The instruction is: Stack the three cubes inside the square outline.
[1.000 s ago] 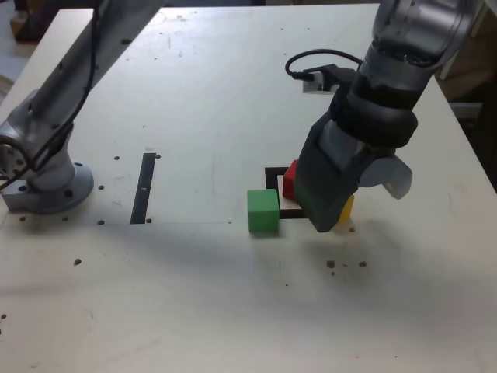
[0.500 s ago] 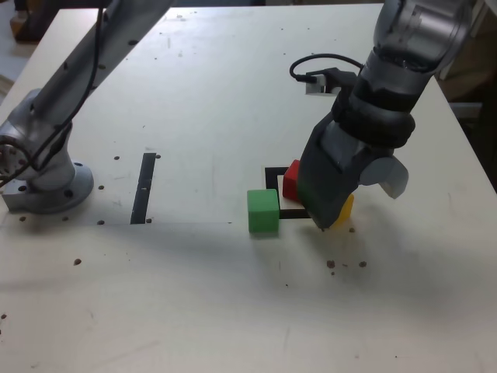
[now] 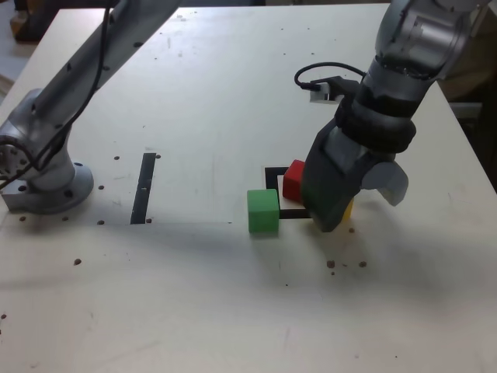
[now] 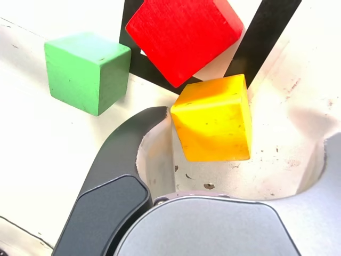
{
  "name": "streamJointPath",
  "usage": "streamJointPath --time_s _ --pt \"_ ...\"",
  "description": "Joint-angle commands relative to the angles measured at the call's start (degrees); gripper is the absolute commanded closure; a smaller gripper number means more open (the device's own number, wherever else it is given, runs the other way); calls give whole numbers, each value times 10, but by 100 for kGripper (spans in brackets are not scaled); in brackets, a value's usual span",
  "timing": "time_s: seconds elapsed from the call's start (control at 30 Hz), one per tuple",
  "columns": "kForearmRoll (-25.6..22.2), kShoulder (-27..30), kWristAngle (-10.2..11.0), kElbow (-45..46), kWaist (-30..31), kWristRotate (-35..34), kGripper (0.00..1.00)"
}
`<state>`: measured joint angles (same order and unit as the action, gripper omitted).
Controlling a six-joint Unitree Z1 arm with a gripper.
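Note:
The yellow cube [image 4: 213,120] sits tilted between the fingers of my gripper [image 4: 245,133]. One dark fingertip [image 4: 154,114] touches its corner, while the other fingertip [image 4: 330,152] stands apart from it, so the gripper is open. The red cube [image 4: 184,34] lies skewed inside the square outline [image 4: 264,37], just beyond the yellow one. The green cube [image 4: 85,69] rests outside the outline. In the exterior view my gripper [image 3: 330,221] hides most of the yellow cube [image 3: 347,208]. There the red cube [image 3: 293,179] is in the square outline [image 3: 272,172], with the green cube [image 3: 263,210] to their left.
A straight black strip [image 3: 144,188] lies on the white table at the exterior view's left. The arm's grey base [image 3: 43,183] is bolted at the far left. A black cable [image 3: 326,78] loops off the wrist. Dark specks [image 3: 345,264] dot the table in front.
The jaws have narrowed around the yellow cube. The gripper has shifted slightly and now hides more of it. The red and green cubes have not moved.

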<state>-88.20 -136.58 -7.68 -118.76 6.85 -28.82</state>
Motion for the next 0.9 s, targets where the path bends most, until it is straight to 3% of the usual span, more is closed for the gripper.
streamJointPath --time_s 0.0,0.23,0.4,0.87 --pt "0 -2 -5 4 -5 3 21" --pt "1 -3 -14 12 -9 1 49" --pt "4 -3 -22 16 -10 -3 62" --pt "15 3 -23 15 -9 8 67"
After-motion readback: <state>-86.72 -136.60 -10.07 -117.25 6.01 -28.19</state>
